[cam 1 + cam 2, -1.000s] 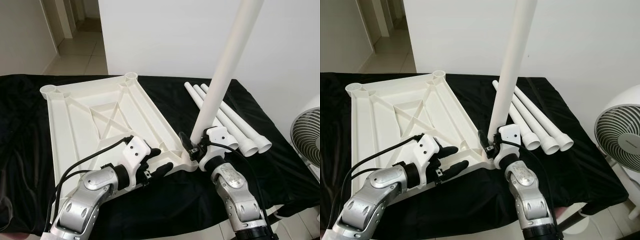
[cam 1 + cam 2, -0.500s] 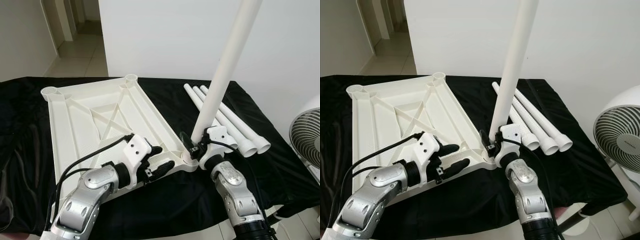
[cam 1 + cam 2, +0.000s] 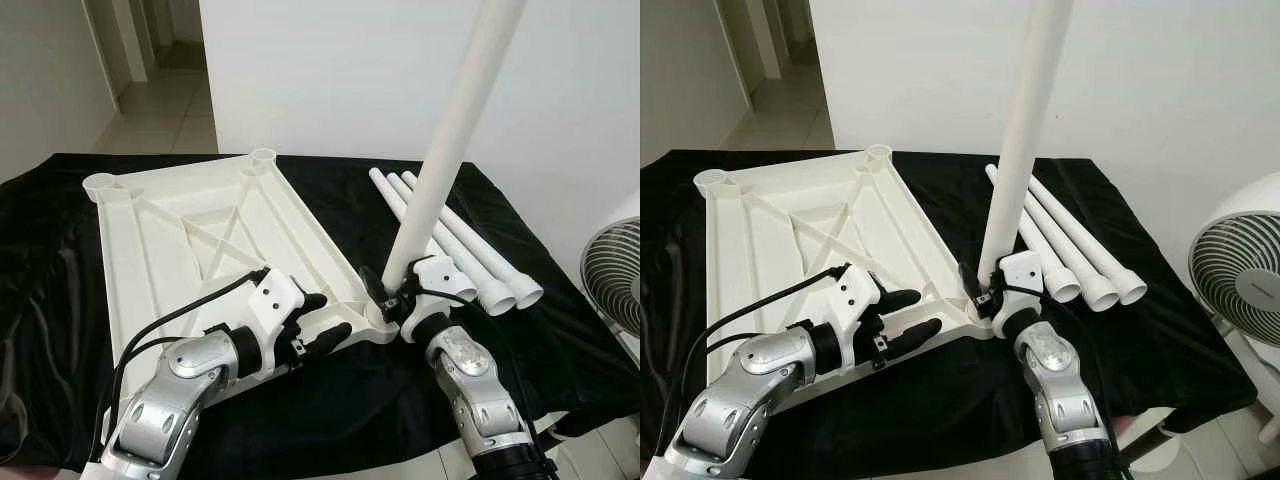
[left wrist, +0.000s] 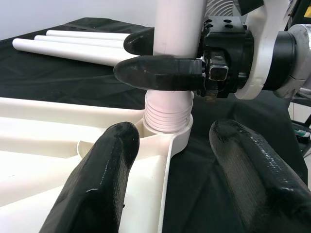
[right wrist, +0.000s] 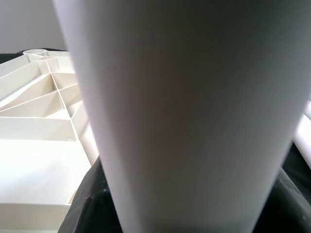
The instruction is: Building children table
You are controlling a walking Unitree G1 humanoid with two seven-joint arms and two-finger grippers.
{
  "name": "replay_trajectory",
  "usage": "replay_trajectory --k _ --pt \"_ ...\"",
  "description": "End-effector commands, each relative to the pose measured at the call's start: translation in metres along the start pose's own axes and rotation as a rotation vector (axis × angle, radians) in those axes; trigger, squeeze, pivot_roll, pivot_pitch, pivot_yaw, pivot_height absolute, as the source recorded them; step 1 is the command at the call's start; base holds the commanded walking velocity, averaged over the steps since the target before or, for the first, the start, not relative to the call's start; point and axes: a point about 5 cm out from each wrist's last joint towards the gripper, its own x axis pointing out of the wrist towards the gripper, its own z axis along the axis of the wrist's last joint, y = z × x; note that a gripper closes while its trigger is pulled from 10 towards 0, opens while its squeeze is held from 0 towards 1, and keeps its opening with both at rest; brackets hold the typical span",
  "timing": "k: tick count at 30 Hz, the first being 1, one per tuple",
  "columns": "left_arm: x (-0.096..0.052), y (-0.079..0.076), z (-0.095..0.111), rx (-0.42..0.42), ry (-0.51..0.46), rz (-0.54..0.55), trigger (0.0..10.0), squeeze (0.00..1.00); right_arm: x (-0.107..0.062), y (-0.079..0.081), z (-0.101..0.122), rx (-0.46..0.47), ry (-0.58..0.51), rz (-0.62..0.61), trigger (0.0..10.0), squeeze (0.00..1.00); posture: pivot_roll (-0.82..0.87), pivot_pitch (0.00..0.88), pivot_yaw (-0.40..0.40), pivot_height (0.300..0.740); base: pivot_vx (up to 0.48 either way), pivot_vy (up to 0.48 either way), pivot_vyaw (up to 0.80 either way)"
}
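Your right gripper (image 4: pixel 163 58) has its two black fingers clamped around the base of the tall white plastic table leg (image 3: pixel 440 170), just above the leg's ribbed threaded end, which sits in the near right corner socket (image 4: pixel 167 138) of the upturned white plastic tabletop (image 3: pixel 190 240). Over the last second the leg has come a little more upright and its foot has settled slightly closer into that socket, while the grip has stayed where it was; you can read that as the leg being seated or turned into its thread, though the left wrist view shows several ridges above the socket rim, so it does not look fully home yet. Your left gripper (image 3: pixel 312 328) has its fingers spread apart, hovering above the near edge of the tabletop beside that corner and closed on nothing; it has barely shifted, and seems to be waiting, not touching the panel. Further out, three more white plastic legs (image 3: pixel 470 250) lie side by side on the black cloth (image 3: pixel 540 330) covering the work surface, to the right of the tabletop, and the far corner sockets (image 3: pixel 262 155) are unfilled, so you are at the first of four legs. A white fan (image 3: pixel 1240 270) stands off the right edge.
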Motion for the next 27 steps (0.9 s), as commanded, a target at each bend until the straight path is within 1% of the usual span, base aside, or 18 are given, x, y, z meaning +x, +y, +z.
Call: replay_trajectory --k 1,5,7,9,12,13,14,16,17,21,26,27 --pt "0.000 0.000 0.003 -0.001 -0.004 0.032 10.0 0.00 -0.007 0.000 -0.008 -0.016 0.026 0.022 10.0 0.00 0.04 0.044 -0.020 0.740 0.000 0.000 0.00" --pt "0.000 0.001 0.003 0.000 -0.006 0.031 10.0 0.00 -0.012 0.001 -0.008 -0.025 0.018 0.049 10.0 0.00 0.04 0.046 -0.016 0.740 0.000 0.000 0.00" --pt "0.000 0.001 0.004 0.001 -0.006 0.031 10.0 0.00 -0.012 0.001 -0.009 -0.017 0.022 0.050 10.0 0.00 0.04 0.046 -0.016 0.740 0.000 0.000 0.00" --pt "0.000 0.002 0.004 0.002 -0.007 0.030 10.0 0.00 -0.012 -0.002 -0.010 0.015 0.031 0.039 10.0 0.00 0.04 0.045 -0.015 0.740 0.000 0.000 0.00" --pt "0.000 0.002 0.005 0.002 -0.008 0.029 10.0 0.00 -0.011 -0.002 -0.010 0.028 0.029 0.037 10.0 0.00 0.04 0.045 -0.013 0.740 0.000 0.000 0.00" --pt "0.001 0.002 0.005 0.003 -0.010 0.028 10.0 0.00 -0.008 -0.007 -0.013 0.089 0.056 0.007 10.0 0.00 0.04 0.043 -0.011 0.740 0.000 0.000 0.00" --pt "0.001 0.002 0.005 0.003 -0.010 0.028 10.0 0.00 -0.008 -0.007 -0.013 0.089 0.056 0.007 10.0 0.00 0.04 0.043 -0.011 0.740 0.000 0.000 0.00" --pt "0.001 0.003 0.006 0.004 -0.011 0.028 10.0 0.00 -0.006 -0.011 -0.018 0.103 0.111 -0.015 10.0 0.00 0.04 0.043 -0.010 0.740 0.000 0.000 0.00" --pt "0.001 0.003 0.006 0.004 -0.011 0.028 10.0 0.00 -0.006 -0.011 -0.018 0.103 0.111 -0.015 10.0 0.00 0.04 0.043 -0.010 0.740 0.000 0.000 0.00" --pt "0.000 0.003 0.007 0.005 -0.013 0.028 10.0 0.00 -0.003 -0.014 -0.025 0.114 0.178 -0.012 10.0 0.00 0.04 0.043 -0.013 0.740 0.000 0.000 0.00" --pt "0.000 0.003 0.007 0.005 -0.014 0.031 10.0 0.00 0.002 -0.018 -0.025 0.128 0.200 -0.015 10.0 0.00 0.04 0.045 -0.018 0.740 0.000 0.000 0.00" --pt "0.000 0.002 0.008 0.004 -0.015 0.033 10.0 0.00 0.004 -0.020 -0.025 0.146 0.208 -0.025 10.0 0.00 0.04 0.045 -0.018 0.740 0.000 0.000 0.00"
